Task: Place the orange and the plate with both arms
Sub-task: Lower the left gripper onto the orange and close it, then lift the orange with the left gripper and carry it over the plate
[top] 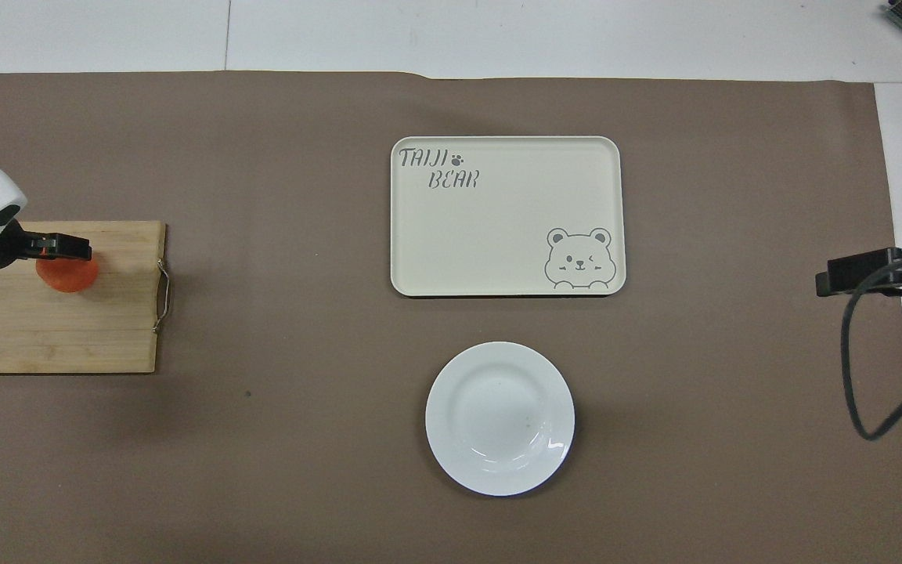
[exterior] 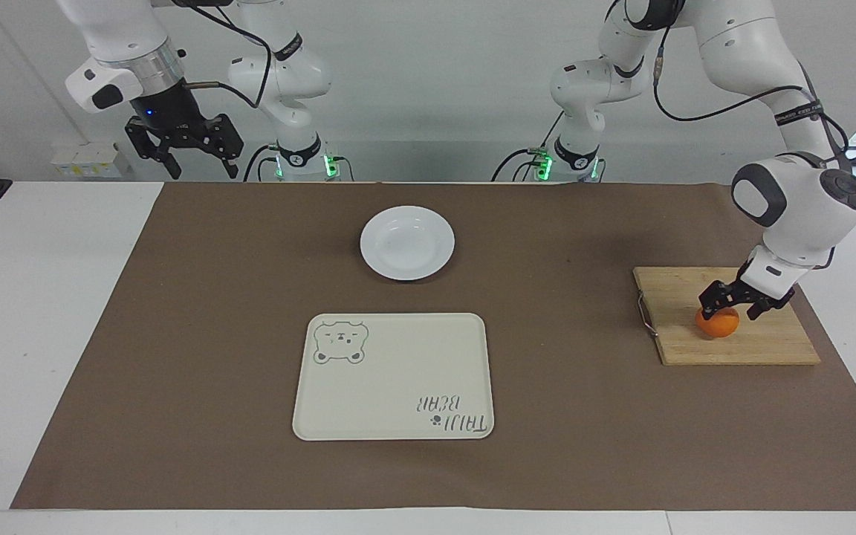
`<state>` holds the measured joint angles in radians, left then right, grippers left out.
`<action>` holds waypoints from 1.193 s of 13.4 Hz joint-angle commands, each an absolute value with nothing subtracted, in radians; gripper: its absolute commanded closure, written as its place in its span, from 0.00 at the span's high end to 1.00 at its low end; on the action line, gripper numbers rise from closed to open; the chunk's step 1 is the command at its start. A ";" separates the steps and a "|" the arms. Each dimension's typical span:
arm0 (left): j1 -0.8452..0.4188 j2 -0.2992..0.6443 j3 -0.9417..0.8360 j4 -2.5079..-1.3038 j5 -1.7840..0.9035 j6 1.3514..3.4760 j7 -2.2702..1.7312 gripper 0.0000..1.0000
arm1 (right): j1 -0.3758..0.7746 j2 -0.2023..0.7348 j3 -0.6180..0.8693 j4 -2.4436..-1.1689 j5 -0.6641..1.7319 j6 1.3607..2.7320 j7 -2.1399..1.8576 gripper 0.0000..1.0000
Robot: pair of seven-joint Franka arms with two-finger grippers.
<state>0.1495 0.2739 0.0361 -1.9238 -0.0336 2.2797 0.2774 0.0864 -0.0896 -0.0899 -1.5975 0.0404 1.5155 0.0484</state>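
Brown table mat [exterior: 175, 334], cream rectangular tray [exterior: 391, 386] at centre with bear drawing and lettering, wooden cutting board [exterior: 762, 345] at 3 o'clock of tray in the facing view, apparently metal handle [exterior: 645, 316].
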 commanded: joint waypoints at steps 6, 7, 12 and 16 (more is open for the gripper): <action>0.141 0.250 0.034 -2.000 -0.075 2.341 0.285 0.00 | 0.077 -0.095 -0.091 -1.594 0.061 1.500 0.031 1.00; 0.135 0.244 0.022 -1.982 -0.075 2.341 0.282 0.00 | 0.077 -0.095 -0.091 -1.594 0.061 1.502 0.031 1.00; -0.056 0.203 0.006 -1.915 -0.077 2.336 0.212 0.00 | 0.077 -0.095 -0.091 -1.595 0.061 1.502 0.031 1.00; -0.286 0.199 0.003 -1.913 -0.077 2.341 -0.058 0.00 | 0.077 -0.095 -0.091 -1.595 0.061 1.502 0.031 1.00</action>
<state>-0.1943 0.2100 -0.0156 -1.9084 -0.0674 2.3341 0.0298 0.0863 -0.0896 -0.0899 -1.5975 0.0405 1.5150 0.0484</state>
